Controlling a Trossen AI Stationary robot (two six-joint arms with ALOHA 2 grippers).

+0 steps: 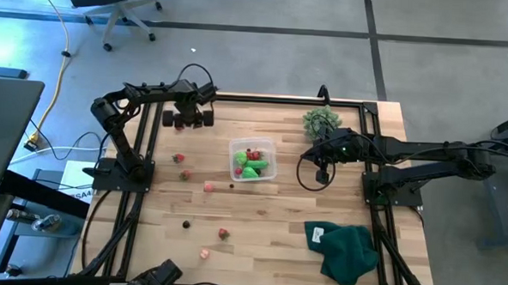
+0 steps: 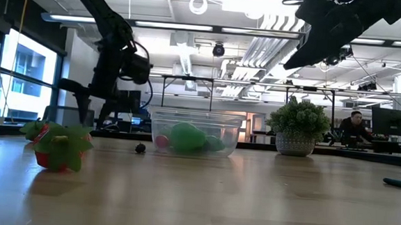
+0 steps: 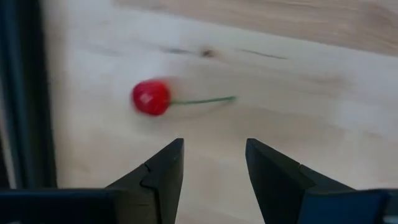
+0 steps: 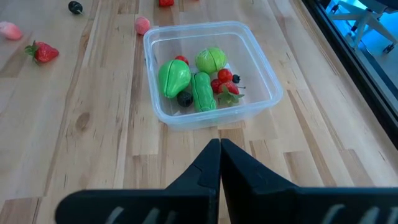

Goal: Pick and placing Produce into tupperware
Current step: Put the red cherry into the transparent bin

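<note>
Tupperware sits mid-desk, holding green pieces, red berries and a dark one; my left gripper hangs parted and empty over a cherry near the far edge; my right gripper hovers pinched together beside the tupperware

No text, label, brand or number can be read except some partly readable lettering on a white label at the table's left edge.
</note>
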